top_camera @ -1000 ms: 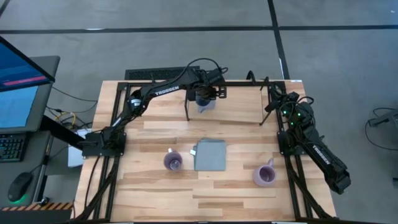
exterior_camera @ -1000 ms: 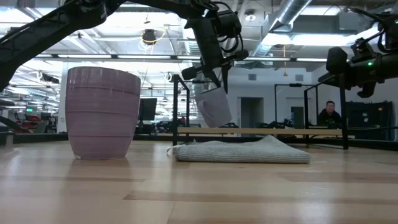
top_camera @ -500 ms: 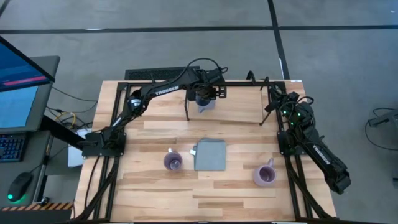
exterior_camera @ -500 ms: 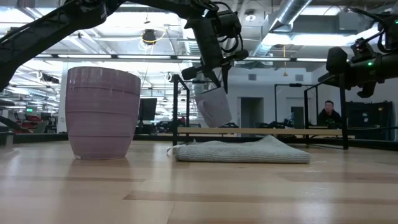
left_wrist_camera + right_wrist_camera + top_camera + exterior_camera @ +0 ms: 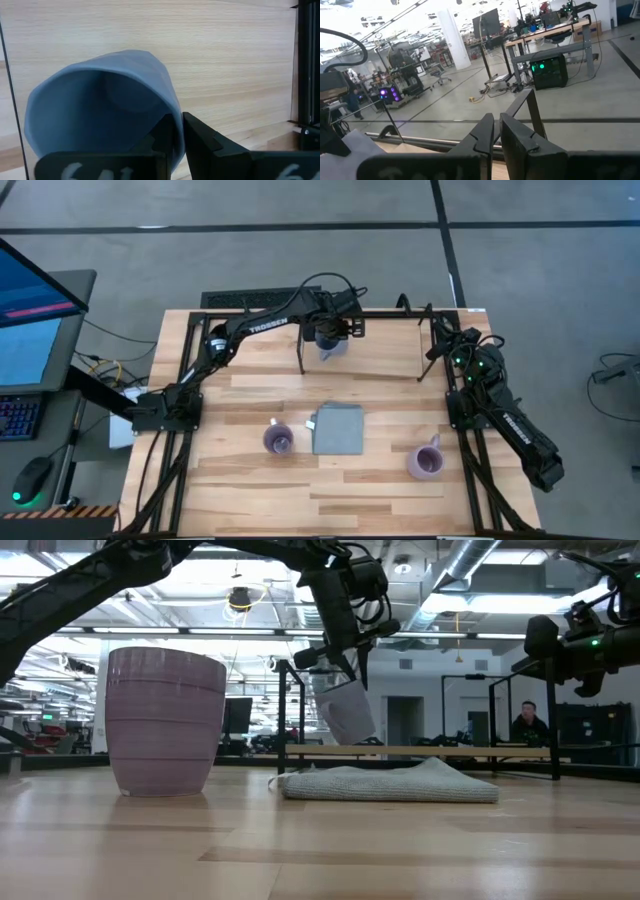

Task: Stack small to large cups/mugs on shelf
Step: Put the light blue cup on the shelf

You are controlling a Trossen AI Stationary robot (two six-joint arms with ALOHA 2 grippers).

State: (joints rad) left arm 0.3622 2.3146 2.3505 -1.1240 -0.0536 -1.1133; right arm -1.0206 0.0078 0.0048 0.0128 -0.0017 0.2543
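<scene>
My left gripper (image 5: 332, 332) reaches over the shelf (image 5: 385, 352), a light board in a black rod frame at the table's far side. It is shut on the blue mug (image 5: 330, 346), which shows pale and tilted in the low view (image 5: 348, 712), close above the shelf board (image 5: 450, 752). Two light purple mugs stand upright on the tabletop, one left of the middle (image 5: 277, 439) and one near the right edge (image 5: 425, 461). My right gripper (image 5: 440, 340) waits slightly open by the shelf's right end, holding nothing (image 5: 496, 131). My left gripper (image 5: 177, 122) pinches the blue mug's wall at the rim (image 5: 172, 107), one finger (image 5: 157, 137) inside the mug and the other finger (image 5: 202, 142) outside. The fingers come from above, pointing down. The mug (image 5: 348, 712) hangs tilted below them, its base just over the shelf board.
A flat grey-blue square (image 5: 338, 428) lies on the table between the two purple mugs; in the low view it is a low mound (image 5: 390, 783) in front of the shelf. The nearer purple mug (image 5: 165, 720) looms at left. A person (image 5: 528, 725) sits far behind the table.
</scene>
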